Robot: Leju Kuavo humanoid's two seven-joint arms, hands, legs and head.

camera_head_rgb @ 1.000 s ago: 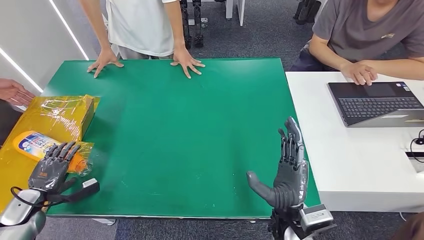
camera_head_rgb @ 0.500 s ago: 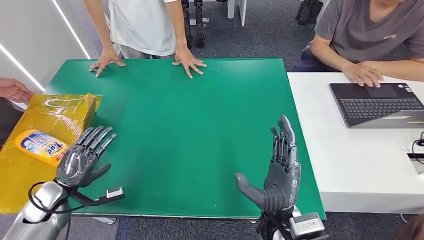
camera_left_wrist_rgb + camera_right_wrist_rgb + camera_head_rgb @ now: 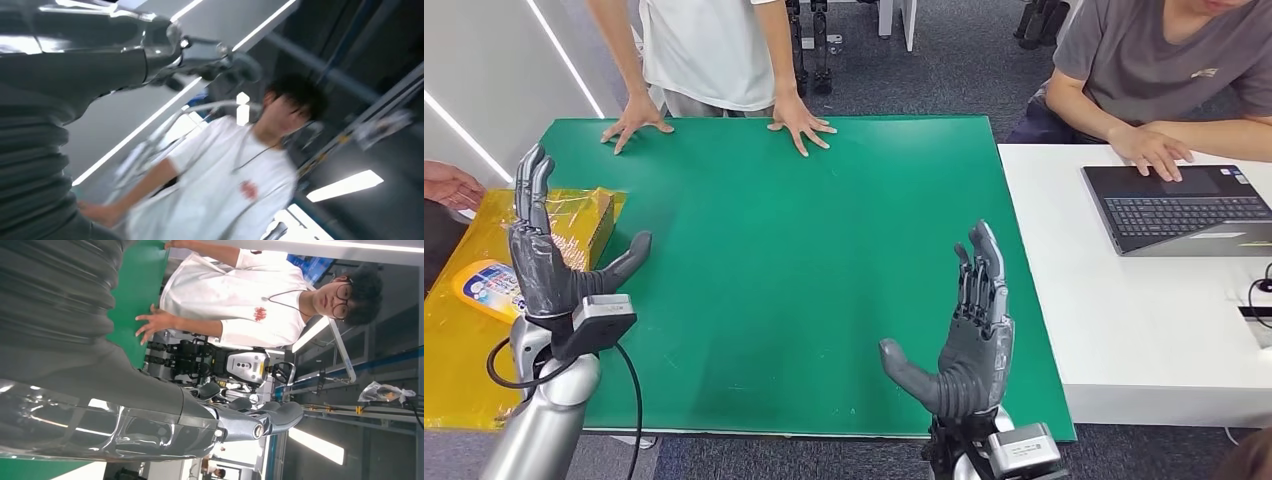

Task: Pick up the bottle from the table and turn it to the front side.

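The bottle (image 3: 486,289), orange-yellow with a white and blue label, lies on its side in a yellow plastic tray (image 3: 464,370) at the left edge of the green table (image 3: 794,250). My left hand (image 3: 552,250) stands raised beside the bottle, fingers straight up and close together, thumb out toward the table, holding nothing. My right hand (image 3: 962,335) is lifted over the table's near right part, fingers upright and apart, empty. The wrist views show the left hand (image 3: 75,65) and the right hand (image 3: 150,405) pointing up toward the room.
A yellow wrapped box (image 3: 574,222) sits in the tray behind my left hand. A person in white (image 3: 714,50) presses both palms on the far table edge. Another person's hand (image 3: 449,185) reaches in at the left. A laptop (image 3: 1179,205) lies on the white desk (image 3: 1144,320) to the right.
My left hand has lifted off the bottle area and turned upright, fingers pointing up. My right hand drifted slightly left and toward me. The bottle stays in the tray.
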